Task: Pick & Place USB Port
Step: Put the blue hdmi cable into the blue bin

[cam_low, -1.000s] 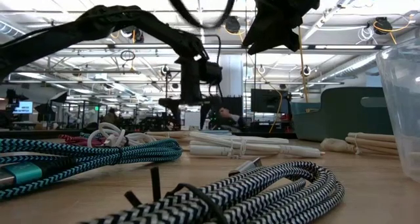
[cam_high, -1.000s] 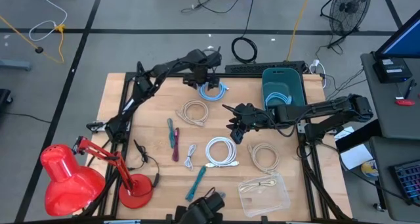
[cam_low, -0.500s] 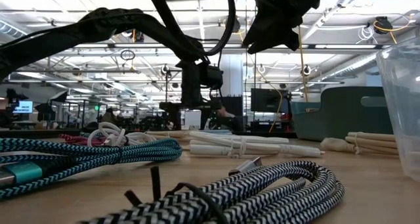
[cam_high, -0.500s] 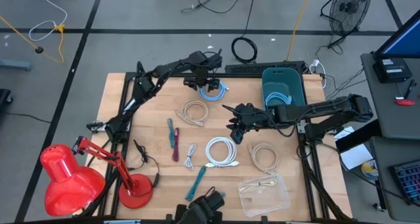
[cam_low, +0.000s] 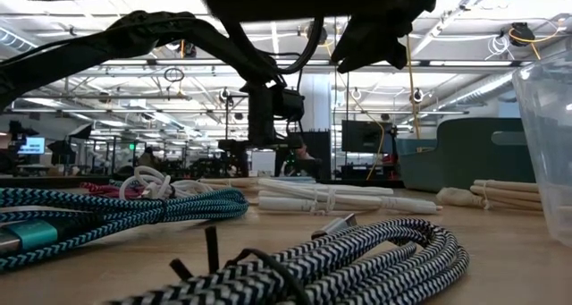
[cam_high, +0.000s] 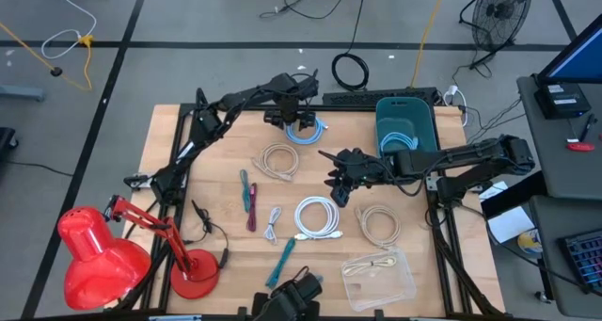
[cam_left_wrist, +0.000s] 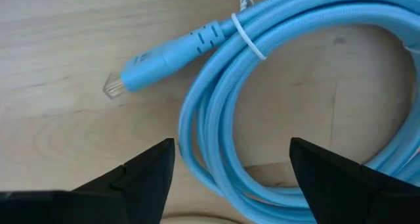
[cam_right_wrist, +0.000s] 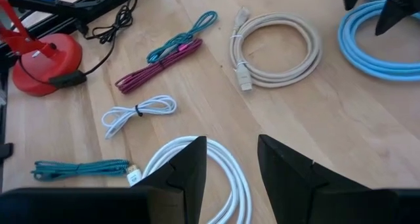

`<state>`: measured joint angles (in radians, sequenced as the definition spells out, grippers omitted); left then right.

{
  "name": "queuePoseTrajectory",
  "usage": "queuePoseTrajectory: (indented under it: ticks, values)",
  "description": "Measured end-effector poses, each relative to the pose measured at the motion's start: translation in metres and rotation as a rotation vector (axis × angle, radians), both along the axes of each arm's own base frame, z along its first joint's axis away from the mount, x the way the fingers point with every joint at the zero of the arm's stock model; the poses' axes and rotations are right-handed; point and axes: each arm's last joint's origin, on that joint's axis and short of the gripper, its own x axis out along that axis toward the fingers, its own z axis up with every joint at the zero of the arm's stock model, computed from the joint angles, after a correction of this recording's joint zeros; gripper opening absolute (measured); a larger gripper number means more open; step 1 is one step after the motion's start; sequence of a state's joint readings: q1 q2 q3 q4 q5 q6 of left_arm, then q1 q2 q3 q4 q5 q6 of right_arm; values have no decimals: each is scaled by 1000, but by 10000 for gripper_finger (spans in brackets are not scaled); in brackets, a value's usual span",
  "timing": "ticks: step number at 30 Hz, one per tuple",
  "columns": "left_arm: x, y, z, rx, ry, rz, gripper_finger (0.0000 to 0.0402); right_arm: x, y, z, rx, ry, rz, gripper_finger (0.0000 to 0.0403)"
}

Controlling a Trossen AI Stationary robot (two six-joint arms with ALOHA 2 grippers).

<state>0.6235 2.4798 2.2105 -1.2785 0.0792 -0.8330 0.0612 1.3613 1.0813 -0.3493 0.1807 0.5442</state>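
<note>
The light blue USB cable lies coiled at the far edge of the wooden counter, bound by a white tie, its blue plug with a metal tip sticking out of the loop onto bare wood. The left pincer hangs right over this coil with its jaws spread wide, one finger to each side of a strand and nothing gripped.

Just beside the coil toward the counter's middle lies a beige coiled cable. To its right stands a teal bin with another light blue cable inside.

The right pincer hovers above the counter's middle, jaws partly apart and empty, over a white coiled cable. Near it lie a second beige coil, a magenta cable next to a teal one, a small white cable and a teal braided cable. A clear plastic container sits at the near right corner, a red desk lamp at the near left. Nothing lies across the blue coil.
</note>
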Motion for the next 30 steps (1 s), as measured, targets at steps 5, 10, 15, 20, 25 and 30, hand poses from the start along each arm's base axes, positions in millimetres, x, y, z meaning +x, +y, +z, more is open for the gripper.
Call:
queuePoseTrajectory:
  ticks: [5,10,15,20,25,30]
  values:
    - [0,1,0,2,-2,-5,241,0,1,0,-1,0,7,128]
    - [0,1,0,8,-10,-26,198,0,6,0,-4,1,24,128]
    - [0,2,0,4,-18,-31,180,0,6,0,-4,-3,26,128]
    - [0,2,0,-5,-19,-30,190,-2,6,7,-3,-41,25,128]
    - [-1,2,0,-4,-8,-29,207,-5,5,13,-5,-75,23,128]
    - [-1,3,0,6,-6,-27,209,-6,5,14,-17,-77,14,128]
